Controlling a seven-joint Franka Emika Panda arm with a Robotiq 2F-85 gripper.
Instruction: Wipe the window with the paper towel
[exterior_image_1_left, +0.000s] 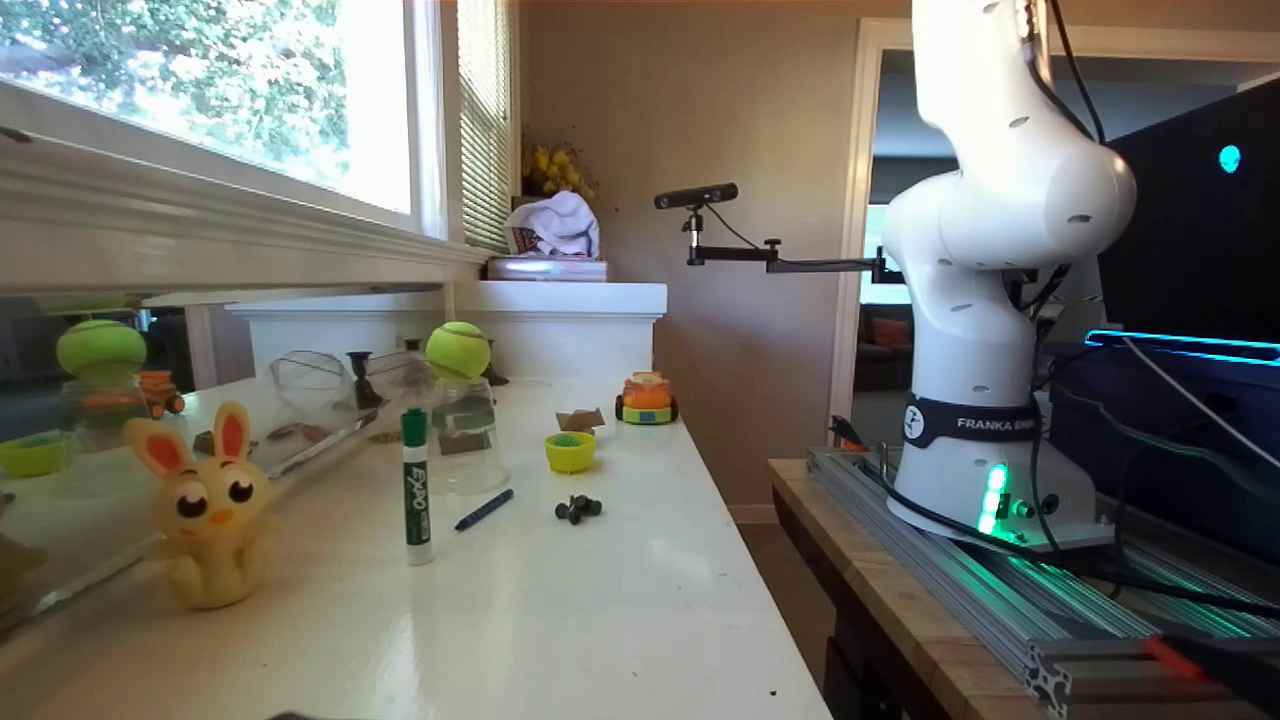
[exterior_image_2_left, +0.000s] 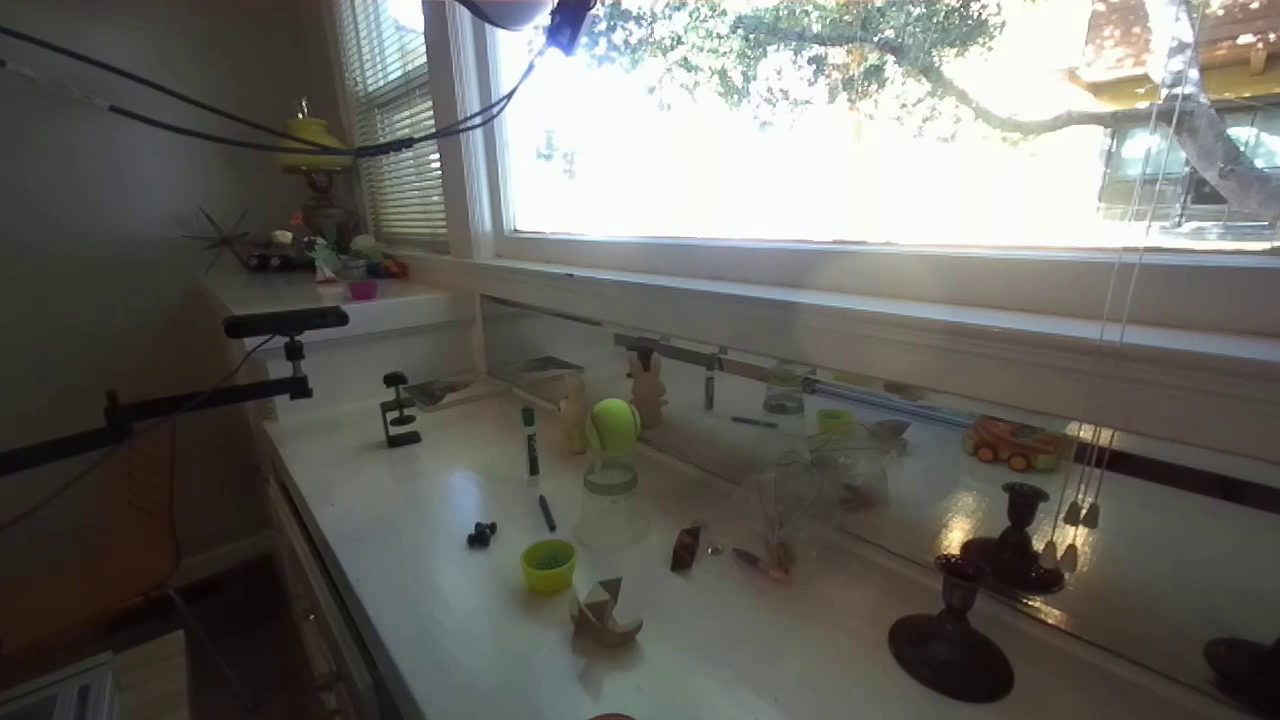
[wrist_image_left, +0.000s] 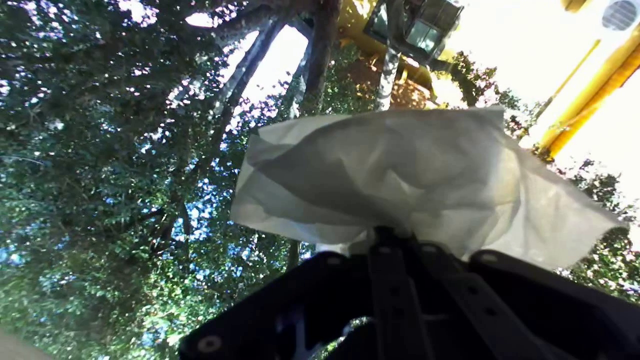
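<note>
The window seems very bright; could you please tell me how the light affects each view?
In both exterior views, the window is partly washed out and glare lies on the countertop; in the wrist view, a grey shadow crosses the paper towel, and the gripper looks mostly dark.

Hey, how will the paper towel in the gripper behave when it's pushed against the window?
The paper towel will probably crumple rather than stay flat, since it's wrinkled and creased. It looks thin, so it's likely light. Its loose edges may fold back at the window, because the gripper pinches only a small part and the rest spreads out past it.
</note>
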